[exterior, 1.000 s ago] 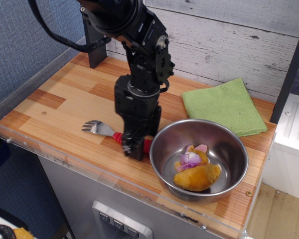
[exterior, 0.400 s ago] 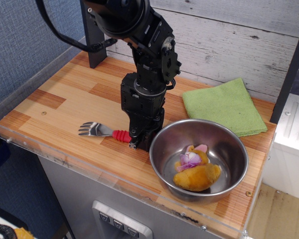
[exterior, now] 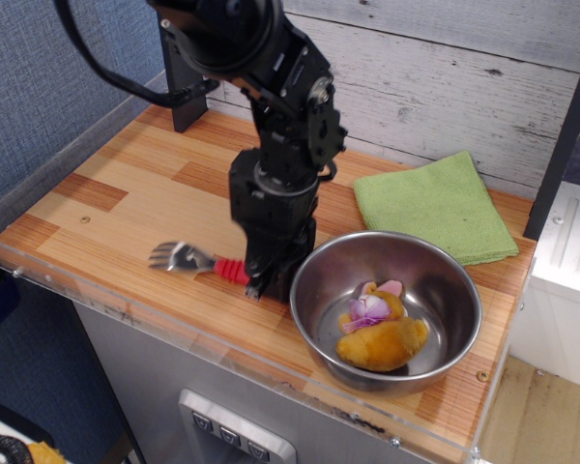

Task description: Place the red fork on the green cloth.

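Note:
The red fork [exterior: 198, 261] lies at the front of the wooden table, its silver head pointing left and its red handle running right into my gripper [exterior: 263, 282]. The gripper stands upright over the handle's right end and looks shut on it; the fingertips are dark and partly hide the handle. The fork's head sits just above or on the wood; I cannot tell which. The green cloth [exterior: 433, 205] lies flat at the back right, well apart from the gripper.
A steel bowl [exterior: 321, 280] holding a yellow plush toy [exterior: 379, 336] stands right next to the gripper, between it and the cloth. A clear raised lip [exterior: 126, 314] runs along the table's front edge. A dark post [exterior: 182, 92] stands at the back left.
The gripper stayed low over the handle. The fork shifted slightly left and toward the front edge.

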Tool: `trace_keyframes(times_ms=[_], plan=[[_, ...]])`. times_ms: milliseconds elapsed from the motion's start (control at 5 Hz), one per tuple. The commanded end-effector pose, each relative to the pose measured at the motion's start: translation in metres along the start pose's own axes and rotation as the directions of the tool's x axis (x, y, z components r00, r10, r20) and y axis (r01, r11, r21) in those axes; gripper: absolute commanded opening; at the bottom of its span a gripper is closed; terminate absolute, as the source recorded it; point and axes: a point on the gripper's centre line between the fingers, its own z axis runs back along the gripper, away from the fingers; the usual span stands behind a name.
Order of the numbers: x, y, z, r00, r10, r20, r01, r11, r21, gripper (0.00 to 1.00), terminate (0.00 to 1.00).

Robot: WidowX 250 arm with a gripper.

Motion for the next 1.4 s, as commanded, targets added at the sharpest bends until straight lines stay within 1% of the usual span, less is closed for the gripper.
trace_keyframes(times_ms=[0, 200, 600, 800, 1000, 1200], plan=[[0.021, -0.017, 0.049, 0.996, 0.091, 0.002, -0.090, 0.989, -0.113, 0.00, 0.00], [0.014, -0.033, 0.065, 0.996, 0.092, -0.008, -0.092, 0.984, -0.154, 0.00, 0.00], [-0.027, -0.072, 0.094, 1.000, 0.005, -0.024, -0.011, 0.973, -0.231, 0.00, 0.00], [-0.049, -0.087, 0.099, 0.998, -0.026, -0.049, 0.013, 0.968, -0.249, 0.00, 0.00], [-0.066, -0.096, 0.094, 0.997, -0.059, -0.057, 0.042, 0.966, -0.256, 0.00, 0.00], [-0.075, -0.103, 0.080, 0.996, -0.079, -0.039, 0.067, 0.971, -0.231, 0.00, 0.00]])
